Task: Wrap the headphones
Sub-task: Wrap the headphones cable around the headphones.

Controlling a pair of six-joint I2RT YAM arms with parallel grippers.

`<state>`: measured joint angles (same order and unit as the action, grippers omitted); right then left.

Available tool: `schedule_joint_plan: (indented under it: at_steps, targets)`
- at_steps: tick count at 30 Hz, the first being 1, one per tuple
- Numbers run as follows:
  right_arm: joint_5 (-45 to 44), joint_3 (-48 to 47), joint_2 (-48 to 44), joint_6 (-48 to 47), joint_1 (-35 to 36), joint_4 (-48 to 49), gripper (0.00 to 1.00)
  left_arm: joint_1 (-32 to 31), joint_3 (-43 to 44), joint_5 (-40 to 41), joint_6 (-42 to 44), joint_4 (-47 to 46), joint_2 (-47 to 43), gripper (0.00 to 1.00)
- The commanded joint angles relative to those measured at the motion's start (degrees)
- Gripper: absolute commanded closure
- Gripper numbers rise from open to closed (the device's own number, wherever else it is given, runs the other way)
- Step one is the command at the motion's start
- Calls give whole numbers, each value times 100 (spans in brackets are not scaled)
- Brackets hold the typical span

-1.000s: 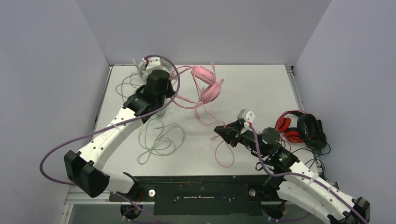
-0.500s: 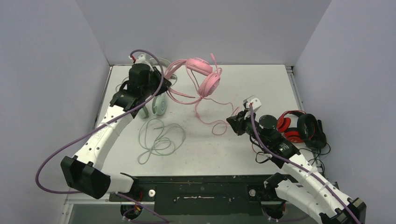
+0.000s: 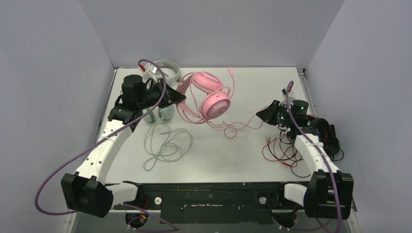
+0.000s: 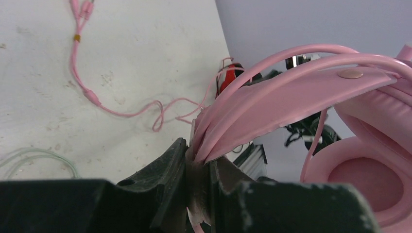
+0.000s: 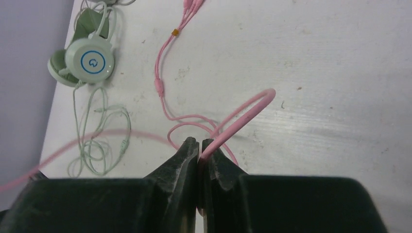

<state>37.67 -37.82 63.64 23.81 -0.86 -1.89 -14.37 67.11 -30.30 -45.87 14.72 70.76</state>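
Holding the pink headphones two-handed
Clamping headband narrowly in left gripper; pinching pink cable in tightly closed right gripper

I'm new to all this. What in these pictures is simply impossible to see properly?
- Top view: the left arm covers part of the mint headphones; the right arm covers part of the black-and-red headphones.
- Left wrist view: the pink headphones run off the right edge.
- Right wrist view: the right pincer hides where the pink cable continues.
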Motion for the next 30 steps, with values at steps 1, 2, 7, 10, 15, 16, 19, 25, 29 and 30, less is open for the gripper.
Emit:
schedule_joint_plan:
  at_steps: [1,2,7,10,15,16,19,25,29,30]
  targets:
    - [890,-863,683,624,-370,688,100,-47,-171,-1268,177,-1014,-412,100]
    - [839,-1052,791,655,-371,663,100,-91,-207,-1233,420,-857,-440,100]
    - [629,-2084,1106,790,-366,357,100,-799,-128,-684,2057,309,-389,100]
    - [600,-2706,1261,759,-330,-13,100,-1201,-76,-166,3056,881,-283,100]
    - [520,-3655,1413,583,-221,-714,100,-1480,187,105,4160,1641,-35,100]
    - [506,-3793,1436,528,-201,-871,100,-1553,254,137,4375,1821,10,100]
    - [478,-4073,1463,450,-197,-1130,100,-1896,460,641,5079,2430,146,100]
    - [492,-4431,1495,422,-195,-1292,100,-2763,647,1695,5915,3190,366,100]
    - [511,-4475,1563,377,-199,-1325,100,-2866,503,1043,5995,2908,143,100]
    - [524,-4483,1582,391,-203,-1322,100,-2976,428,1047,6027,2884,66,100]
